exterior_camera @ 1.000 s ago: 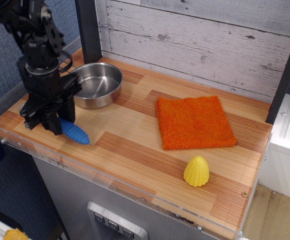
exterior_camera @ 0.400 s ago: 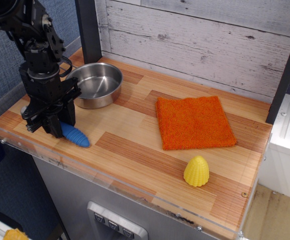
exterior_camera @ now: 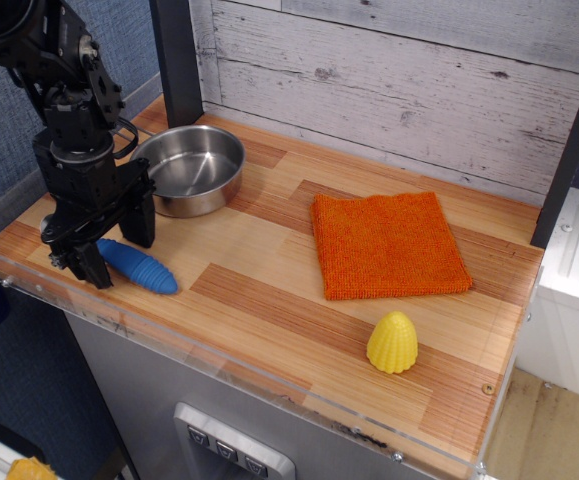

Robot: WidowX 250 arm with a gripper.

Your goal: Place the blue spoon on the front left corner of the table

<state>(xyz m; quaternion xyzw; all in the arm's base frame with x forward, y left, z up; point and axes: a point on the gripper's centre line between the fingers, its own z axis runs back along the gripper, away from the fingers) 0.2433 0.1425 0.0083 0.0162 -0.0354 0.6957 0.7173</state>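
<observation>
The blue spoon point(exterior_camera: 139, 266) lies flat on the wooden table point(exterior_camera: 269, 300) near its front left corner. Only the ribbed blue handle shows; the metal bowl end is hidden behind the gripper. My gripper point(exterior_camera: 117, 247) is open and stands just over the spoon's left end. One finger is in front of the handle and one behind it, and they do not seem to press on it.
A steel pan point(exterior_camera: 191, 168) sits just behind the gripper at the back left. An orange cloth point(exterior_camera: 389, 245) lies mid-table. A yellow corn-shaped toy point(exterior_camera: 393, 342) stands near the front right. A clear acrylic rim point(exterior_camera: 169, 345) edges the table front.
The gripper's fingers have spread apart and let go of the spoon. The gripper has moved down slightly. The spoon now rests on the table.
</observation>
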